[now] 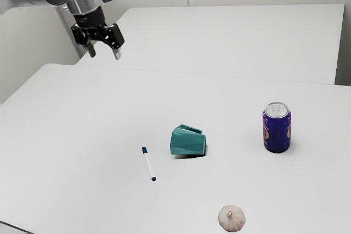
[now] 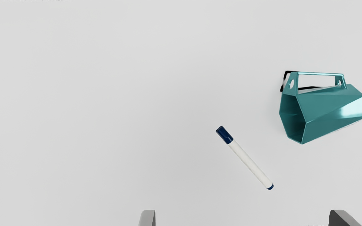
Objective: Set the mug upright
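On the white table [image 1: 66, 135], the teal mug [image 1: 187, 142] lies on its side, its handle [image 2: 320, 74] uppermost. In the wrist view I see into its open mouth [image 2: 293, 121], at the end nearer the marker [image 2: 250, 164]; in the exterior view the mouth seems to face that view's left, though the angle there conceals the opening. The marker, white with a dark blue cap [image 2: 224, 135], rests near the mug, apart from it. My gripper [image 1: 104, 55] hangs above the table at the exterior view's upper left, well apart from the mug; its two fingers stand wide, with nothing held between them. Toward the exterior view's right, a dark blue and purple can [image 1: 277, 131] stands upright, and a garlic bulb [image 1: 231, 219] sits at that view's lower edge, apart from the other objects.
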{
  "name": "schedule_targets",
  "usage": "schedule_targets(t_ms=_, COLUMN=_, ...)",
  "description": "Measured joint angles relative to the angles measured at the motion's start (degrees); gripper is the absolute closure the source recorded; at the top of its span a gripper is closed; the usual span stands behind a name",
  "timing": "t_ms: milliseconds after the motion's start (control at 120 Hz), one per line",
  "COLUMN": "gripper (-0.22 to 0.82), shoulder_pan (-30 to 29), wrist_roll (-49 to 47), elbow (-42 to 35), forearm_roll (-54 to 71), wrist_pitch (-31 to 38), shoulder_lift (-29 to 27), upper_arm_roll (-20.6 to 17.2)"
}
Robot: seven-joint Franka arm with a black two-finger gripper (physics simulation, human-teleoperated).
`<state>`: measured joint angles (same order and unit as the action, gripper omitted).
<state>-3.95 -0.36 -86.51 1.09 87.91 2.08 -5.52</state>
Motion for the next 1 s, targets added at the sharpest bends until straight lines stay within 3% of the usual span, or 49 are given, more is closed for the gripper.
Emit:
schedule_targets(t_ms=308, gripper=0.0, shoulder_pan=0.7, wrist_roll=0.0, elbow=-1.3, forearm_roll=-0.7, wrist_pitch=-1.4, shoulder_lift=-1.4, upper_arm_roll=0.1)
schedule_targets(t_ms=542, gripper=0.0, shoulder_pan=-0.8, wrist_roll=-0.6, elbow=-7.9, forearm_roll=-7.8, wrist_pitch=-1.7, shoulder_lift=-3.2, upper_arm_roll=0.2)
schedule_targets(t_ms=792, gripper=0.0, shoulder_pan=-2.9, wrist_roll=4.2, elbow=-23.0, forearm_roll=-21.7, wrist_pitch=10.7, shoulder_lift=-3.7, upper_arm_roll=0.2)
schedule_targets(t_ms=1000, gripper=0.0, shoulder_pan=-3.5, wrist_roll=12.2, elbow=-31.1, forearm_roll=-32.5, wrist_pitch=20.4, shoulder_lift=-2.6, upper_arm_roll=0.2)
